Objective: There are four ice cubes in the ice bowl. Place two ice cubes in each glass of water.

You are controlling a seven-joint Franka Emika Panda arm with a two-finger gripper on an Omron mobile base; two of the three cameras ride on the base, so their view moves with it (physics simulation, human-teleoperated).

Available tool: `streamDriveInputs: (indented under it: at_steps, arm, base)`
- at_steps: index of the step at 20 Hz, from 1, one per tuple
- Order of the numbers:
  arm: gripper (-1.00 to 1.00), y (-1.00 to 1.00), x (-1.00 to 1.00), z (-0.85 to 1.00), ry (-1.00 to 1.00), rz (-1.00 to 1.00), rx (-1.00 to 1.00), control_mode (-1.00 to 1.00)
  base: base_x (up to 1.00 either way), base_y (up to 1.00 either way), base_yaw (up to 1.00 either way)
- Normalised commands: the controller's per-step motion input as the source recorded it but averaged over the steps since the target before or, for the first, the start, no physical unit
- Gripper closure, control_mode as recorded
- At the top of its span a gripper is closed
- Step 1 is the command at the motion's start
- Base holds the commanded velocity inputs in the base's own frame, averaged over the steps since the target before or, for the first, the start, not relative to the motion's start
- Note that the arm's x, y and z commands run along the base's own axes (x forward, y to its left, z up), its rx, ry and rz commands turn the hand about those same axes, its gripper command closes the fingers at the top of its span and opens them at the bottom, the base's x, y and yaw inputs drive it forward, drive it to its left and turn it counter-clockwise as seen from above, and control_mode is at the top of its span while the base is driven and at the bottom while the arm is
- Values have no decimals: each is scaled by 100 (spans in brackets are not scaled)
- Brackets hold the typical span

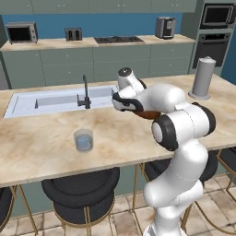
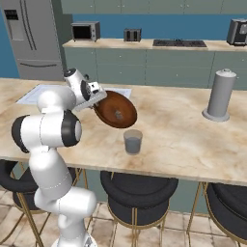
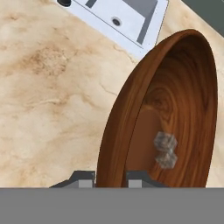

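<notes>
- Pinching the rim of the ice bowl [image 3: 175,109], the gripper [image 3: 111,178] has one finger tip on the outer wall and the other inside, so the jaws are pressed onto the thin wooden edge.
- Held this way, the ice bowl is lifted off the counter [image 2: 183,140] and tilted steeply; in the right base view its dark inside faces toward the camera and its lower edge hangs just above a glass.
- Two ice cubes [image 3: 166,149] are visible inside the bowl in the hand view, one just beside the other, low on the inner wall near the gripped edge. In the right base view they are only small pale specks [image 2: 117,115], too small to count.
- One glass of water [image 2: 132,141] stands upright on the counter directly under the lower rim of the bowl in the right base view. Whether it has ice in it I cannot tell.
- In the left base view a glass [image 1: 84,140] stands upright on the counter near the front edge, well apart from the gripper [image 1: 120,102].
- Behind the bowl lies the white sink [image 1: 55,99] with its dark faucet [image 1: 85,93].
- Far to the right on the counter stands a tall grey canister [image 2: 220,94], well apart from the bowl.
</notes>
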Motion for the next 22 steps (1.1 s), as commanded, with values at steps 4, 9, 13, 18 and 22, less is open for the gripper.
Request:
streamDriveInputs:
  at_steps: [4,9,13,18,22]
  arm:
    - [100,-29,0,0,-3,-1,0,-100]
    - [100,-5,-3,0,-6,-1,2,-100]
    - [100,0,0,0,-2,-3,3,-100]
    - [100,-7,0,0,0,-3,4,-100]
    - [100,-8,-2,0,0,-4,5,-100]
  base:
    - [0,0,0]
    - [0,0,0]
    - [0,0,0]
    - [0,0,0]
    - [0,0,0]
